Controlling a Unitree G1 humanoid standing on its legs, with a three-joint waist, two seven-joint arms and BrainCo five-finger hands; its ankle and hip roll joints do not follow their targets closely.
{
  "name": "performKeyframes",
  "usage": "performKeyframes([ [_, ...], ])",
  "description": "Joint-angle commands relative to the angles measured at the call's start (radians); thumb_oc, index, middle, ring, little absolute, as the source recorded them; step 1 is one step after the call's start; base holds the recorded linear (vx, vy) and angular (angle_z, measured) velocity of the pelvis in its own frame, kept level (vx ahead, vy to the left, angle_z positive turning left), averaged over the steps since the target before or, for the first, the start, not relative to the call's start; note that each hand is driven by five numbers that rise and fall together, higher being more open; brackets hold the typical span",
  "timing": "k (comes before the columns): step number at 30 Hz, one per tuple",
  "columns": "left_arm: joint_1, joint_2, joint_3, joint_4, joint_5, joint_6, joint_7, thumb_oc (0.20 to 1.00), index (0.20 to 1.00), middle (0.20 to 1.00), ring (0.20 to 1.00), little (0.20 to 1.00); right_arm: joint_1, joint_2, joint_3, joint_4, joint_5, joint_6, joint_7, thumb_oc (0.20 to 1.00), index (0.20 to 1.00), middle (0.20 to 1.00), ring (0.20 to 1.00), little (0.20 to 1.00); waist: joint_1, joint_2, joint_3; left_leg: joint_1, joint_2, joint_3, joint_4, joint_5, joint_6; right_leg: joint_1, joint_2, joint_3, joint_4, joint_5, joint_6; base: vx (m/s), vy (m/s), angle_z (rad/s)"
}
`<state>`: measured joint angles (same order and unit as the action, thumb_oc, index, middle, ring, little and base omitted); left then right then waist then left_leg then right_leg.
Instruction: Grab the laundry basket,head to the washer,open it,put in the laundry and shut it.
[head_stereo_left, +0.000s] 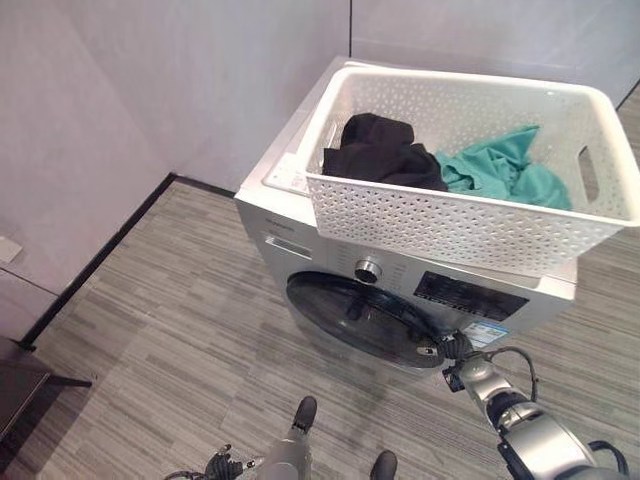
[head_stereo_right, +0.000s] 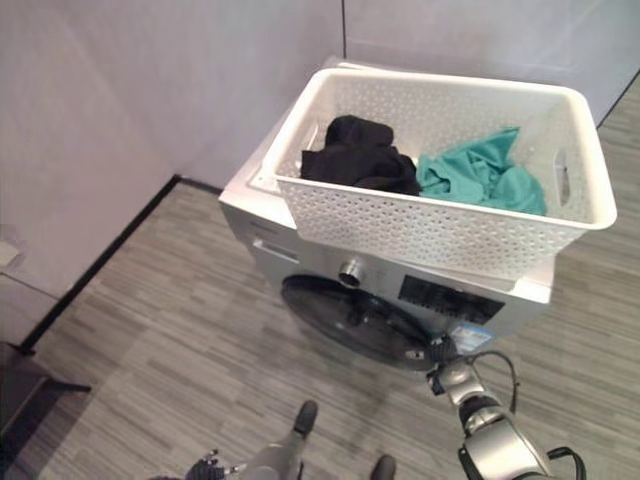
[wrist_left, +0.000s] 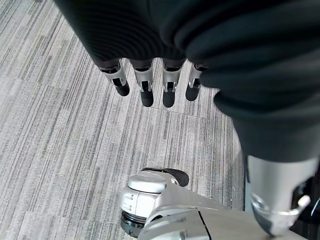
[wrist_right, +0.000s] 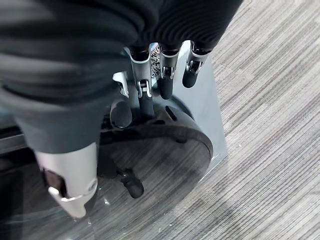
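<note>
While the white perforated plastic laundry basket (head_stereo_left: 470, 215) sits on top of the silver front-loading washer (head_stereo_left: 300, 245), overhanging its front edge, the right robot hand (wrist_right: 160, 75) reaches to the right edge of the round dark glass door (head_stereo_left: 365, 320). Its fingers (wrist_right: 166, 85) are nearly straight, their dark tips resting at the door's rim, nothing clamped. A black garment (head_stereo_left: 378, 152) lies in the basket's left half and a teal garment (head_stereo_left: 505, 168) in its right half. The left robot hand (wrist_left: 155, 82) hangs over the grey striped floor (head_stereo_left: 170, 340), fingers relaxed, holding nothing.
</note>
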<state>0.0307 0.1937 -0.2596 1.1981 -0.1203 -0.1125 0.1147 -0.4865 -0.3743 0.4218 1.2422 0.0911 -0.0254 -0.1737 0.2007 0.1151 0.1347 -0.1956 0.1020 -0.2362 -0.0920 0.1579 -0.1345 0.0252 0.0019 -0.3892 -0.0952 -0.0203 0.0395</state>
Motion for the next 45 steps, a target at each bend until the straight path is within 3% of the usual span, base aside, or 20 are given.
performKeyframes([
  [1,-0.072,0.020,-0.072,0.053,-0.020,-0.018,0.029,1.000,1.000,1.000,1.000,1.000,-0.115,0.103,0.029,-0.025,0.028,-0.058,0.007,1.000,1.000,1.000,1.000,1.000,0.046,-0.052,0.007,0.019,-0.044,0.058,0.005,-0.038,0.049,-0.041,-0.108,0.094,0.008,0.002,0.059,0.01,0.036,0.02],
  [9,-0.066,0.004,-0.066,0.053,-0.018,-0.015,0.055,1.000,1.000,1.000,1.000,1.000,-0.012,0.271,0.072,-0.040,0.109,-0.066,0.041,1.000,1.000,1.000,1.000,1.000,0.051,-0.053,-0.010,0.046,-0.043,0.077,0.005,-0.052,0.053,-0.023,-0.111,0.112,0.008,-0.004,0.058,0.01,0.003,-0.03],
  [13,-0.067,-0.006,-0.072,0.031,-0.031,-0.018,0.075,1.000,1.000,1.000,1.000,1.000,0.038,0.332,0.113,-0.065,0.166,-0.080,0.065,1.000,1.000,1.000,1.000,1.000,0.059,-0.048,-0.015,0.065,-0.031,0.078,0.005,-0.046,0.038,0.000,-0.105,0.102,0.008,-0.016,0.052,0.00,-0.038,-0.09],
  [18,-0.065,-0.017,-0.087,-0.001,-0.065,-0.030,0.095,1.000,1.000,1.000,1.000,1.000,0.048,0.364,0.136,-0.069,0.235,-0.095,0.071,1.000,1.000,1.000,1.000,1.000,0.069,-0.039,-0.012,0.072,-0.004,0.066,0.015,-0.027,0.014,0.026,-0.081,0.096,0.008,-0.036,0.035,-0.06,-0.089,0.03],
  [22,-0.064,-0.021,-0.096,-0.105,-0.139,-0.052,0.107,1.000,1.000,1.000,1.000,1.000,-0.005,0.361,0.188,-0.087,0.241,-0.103,0.078,1.000,1.000,1.000,1.000,1.000,0.103,-0.027,0.023,0.014,0.039,0.009,0.005,0.054,-0.028,-0.015,-0.036,0.088,0.008,-0.051,0.022,-0.24,-0.137,-0.02],
  [24,-0.083,-0.032,-0.099,-0.129,-0.157,-0.062,0.110,1.000,1.000,1.000,1.000,1.000,0.001,0.339,0.186,-0.101,0.238,-0.105,0.070,1.000,1.000,1.000,1.000,1.000,0.085,-0.046,0.049,-0.018,0.048,0.090,0.019,0.056,-0.018,-0.036,-0.056,0.051,0.008,-0.043,0.024,-0.23,-0.080,0.21],
  [25,-0.084,-0.032,-0.099,-0.129,-0.157,-0.062,0.110,1.000,1.000,1.000,1.000,1.000,0.000,0.339,0.186,-0.101,0.238,-0.105,0.070,1.000,1.000,1.000,1.000,1.000,0.084,-0.046,0.047,-0.021,0.047,0.089,0.019,0.057,-0.017,-0.039,-0.056,0.049,0.008,-0.041,0.024,-0.15,-0.059,0.46],
  [26,-0.086,-0.030,-0.105,-0.148,-0.151,-0.063,0.108,1.000,1.000,1.000,1.000,1.000,0.004,0.333,0.183,-0.100,0.241,-0.107,0.067,1.000,1.000,1.000,1.000,1.000,0.080,-0.058,0.057,-0.027,0.054,0.134,0.049,0.049,-0.010,-0.043,-0.067,0.033,0.008,-0.036,0.024,-0.19,-0.163,1.03],
  [27,-0.079,-0.016,-0.141,-0.226,-0.119,-0.073,0.100,1.000,1.000,1.000,1.000,1.000,0.013,0.314,0.175,-0.092,0.254,-0.107,0.056,1.000,1.000,1.000,1.000,1.000,0.063,-0.085,0.062,-0.020,0.085,0.192,0.187,-0.033,0.000,-0.058,-0.086,-0.003,0.008,-0.041,0.022,-0.23,-0.185,1.10],
  [29,-0.060,-0.009,-0.154,-0.284,-0.116,-0.074,0.082,1.000,1.000,1.000,1.000,1.000,0.028,0.304,0.163,-0.090,0.270,-0.106,0.063,1.000,1.000,1.000,1.000,1.000,0.052,-0.093,0.059,0.007,0.096,0.198,0.266,-0.103,0.001,-0.062,-0.094,-0.012,0.008,-0.039,0.022,-0.12,-0.088,1.10],
  [30,-0.059,-0.008,-0.155,-0.285,-0.116,-0.073,0.082,1.000,1.000,1.000,1.000,1.000,0.028,0.304,0.164,-0.090,0.270,-0.106,0.063,1.000,1.000,1.000,1.000,1.000,0.053,-0.092,0.059,0.008,0.097,0.198,0.269,-0.105,0.001,-0.061,-0.093,-0.012,0.008,-0.039,0.022,0.01,0.071,0.99],
  [31,-0.039,0.014,-0.159,-0.382,-0.108,-0.078,0.082,1.000,1.000,1.000,1.000,1.000,0.071,0.289,0.139,-0.094,0.288,-0.107,0.069,1.000,1.000,1.000,1.000,1.000,0.034,-0.088,0.043,0.078,0.123,0.217,0.238,-0.132,0.004,-0.052,-0.094,-0.023,0.008,-0.029,0.033,0.06,0.087,0.76],
  [33,-0.023,0.023,-0.157,-0.421,-0.101,-0.075,0.071,1.000,1.000,1.000,1.000,1.000,0.089,0.285,0.131,-0.101,0.295,-0.106,0.079,1.000,1.000,1.000,1.000,1.000,0.030,-0.085,0.031,0.105,0.129,0.227,0.205,-0.128,0.004,-0.046,-0.093,-0.027,0.008,-0.027,0.034,0.09,0.079,0.75],
  [35,0.013,0.099,-0.163,-0.608,-0.036,-0.085,0.052,1.000,1.000,1.000,1.000,1.000,0.155,0.269,0.090,-0.115,0.309,-0.118,0.089,1.000,1.000,1.000,1.000,1.000,0.012,-0.072,-0.012,0.162,0.133,0.254,0.095,-0.118,-0.004,-0.027,-0.091,-0.051,0.008,-0.026,0.039,0.14,0.112,0.68],
  [37,0.024,0.134,-0.161,-0.690,-0.007,-0.084,0.044,1.000,1.000,1.000,1.000,1.000,0.171,0.264,0.080,-0.119,0.308,-0.121,0.091,1.000,1.000,1.000,1.000,1.000,0.009,-0.067,-0.021,0.180,0.131,0.258,0.061,-0.111,-0.006,-0.021,-0.090,-0.054,0.008,-0.027,0.040,0.05,0.078,0.53],
  [39,0.026,0.241,-0.144,-0.915,0.088,-0.101,0.016,1.000,1.000,1.000,1.000,1.000,0.213,0.247,0.045,-0.107,0.281,-0.121,0.093,1.000,1.000,1.000,1.000,1.000,0.006,-0.061,-0.031,0.193,0.113,0.268,0.021,-0.084,-0.001,-0.016,-0.105,-0.078,0.008,-0.001,0.040,0.01,0.111,0.33],
  [40,0.029,0.244,-0.142,-0.918,0.087,-0.098,0.015,1.000,1.000,1.000,1.000,1.000,0.213,0.248,0.046,-0.107,0.281,-0.121,0.094,1.000,1.000,1.000,1.000,1.000,0.005,-0.060,-0.036,0.205,0.120,0.262,0.016,-0.100,-0.007,-0.007,-0.097,-0.063,0.008,-0.021,0.046,-0.01,0.137,0.15],
  [41,0.025,0.311,-0.102,-1.089,0.126,-0.122,0.002,1.000,1.000,1.000,1.000,1.000,0.251,0.240,0.024,-0.096,0.255,-0.118,0.102,1.000,1.000,1.000,1.000,1.000,0.002,-0.057,-0.040,0.206,0.105,0.272,0.014,-0.092,0.001,-0.005,-0.109,-0.078,0.008,0.004,0.045,0.04,0.073,0.22],
  [44,0.013,0.368,-0.069,-1.225,0.159,-0.150,0.001,1.000,1.000,1.000,1.000,1.000,0.278,0.239,0.017,-0.080,0.232,-0.117,0.109,1.000,1.000,1.000,1.000,1.000,-0.006,-0.060,-0.049,0.212,0.098,0.277,0.011,-0.098,0.003,-0.002,-0.113,-0.074,0.008,0.007,0.049,0.02,0.056,0.16],
  [45,-0.033,0.431,-0.038,-1.385,0.208,-0.177,-0.003,1.000,1.000,1.000,1.000,1.000,0.322,0.227,0.010,-0.052,0.174,-0.105,0.116,1.000,1.000,1.000,1.000,1.000,-0.024,-0.065,-0.063,0.227,0.092,0.287,0.009,-0.111,0.004,0.005,-0.118,-0.064,0.008,0.011,0.054,0.07,0.014,0.02],
])
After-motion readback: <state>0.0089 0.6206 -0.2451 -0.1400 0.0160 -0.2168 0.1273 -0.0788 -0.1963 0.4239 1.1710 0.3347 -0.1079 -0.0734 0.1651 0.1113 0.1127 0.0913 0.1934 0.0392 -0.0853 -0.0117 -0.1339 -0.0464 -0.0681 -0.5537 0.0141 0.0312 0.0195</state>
